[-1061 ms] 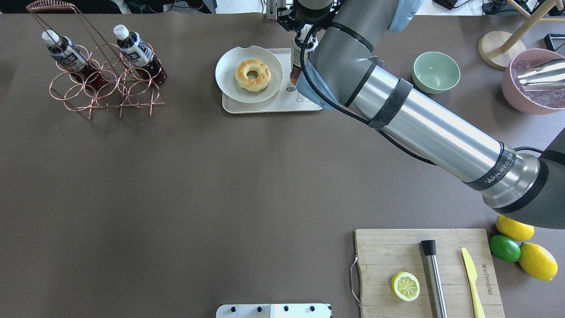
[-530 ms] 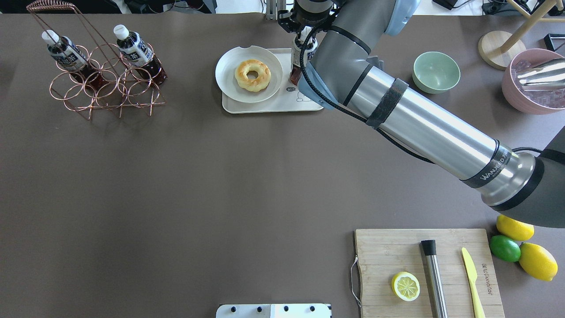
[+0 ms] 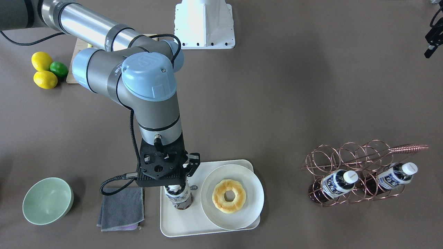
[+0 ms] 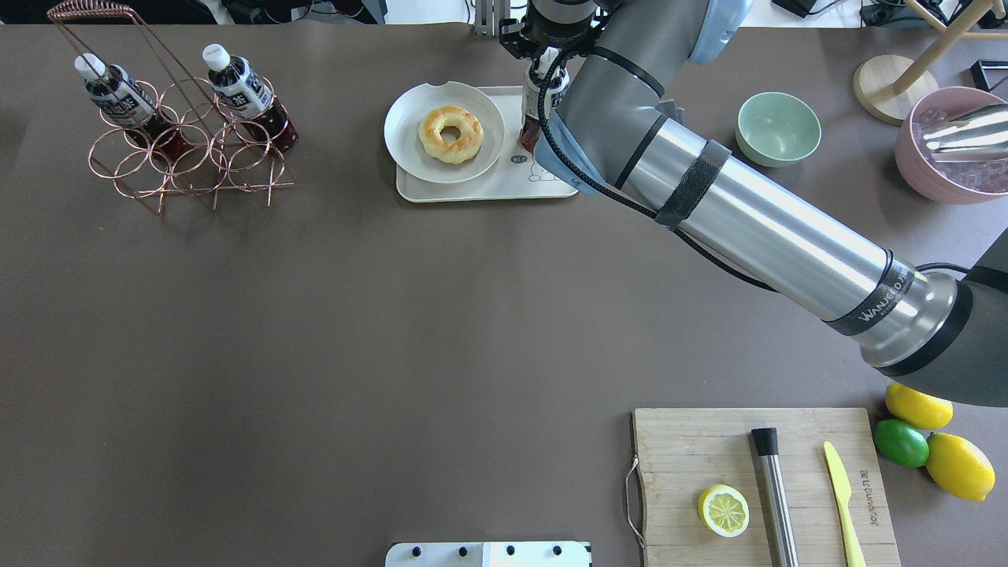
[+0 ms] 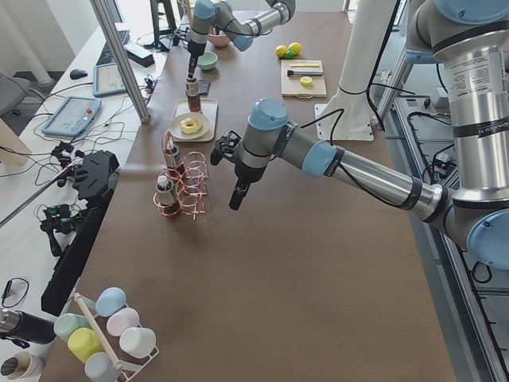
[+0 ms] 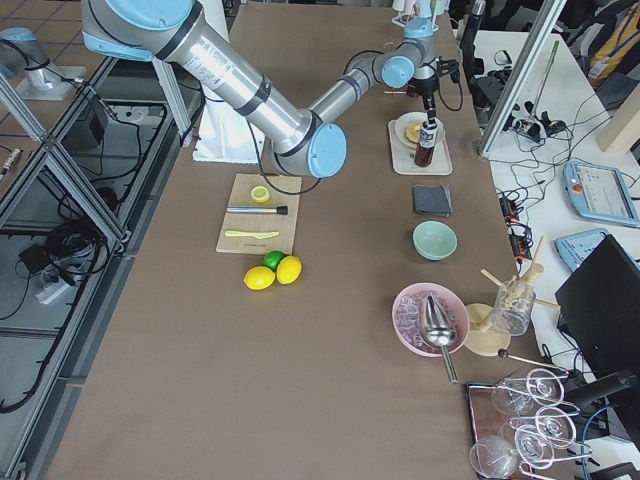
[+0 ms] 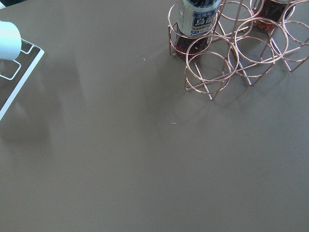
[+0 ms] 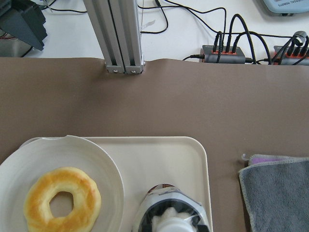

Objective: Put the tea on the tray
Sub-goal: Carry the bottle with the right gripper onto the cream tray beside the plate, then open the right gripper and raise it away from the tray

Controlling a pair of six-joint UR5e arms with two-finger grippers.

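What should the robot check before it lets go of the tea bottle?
1. Tea inside the tray's rim: ok, the tea is over the tray.
2. Tea upright: ok.
3. Tea's bottom resting on the tray: cannot tell.
4. Clear of the plate with the donut: ok, a gap shows.
5. Right gripper jaws at the cap: ok, not yet released.

Lab: aluminium framing [image 8: 119, 34], cables [image 8: 225, 37].
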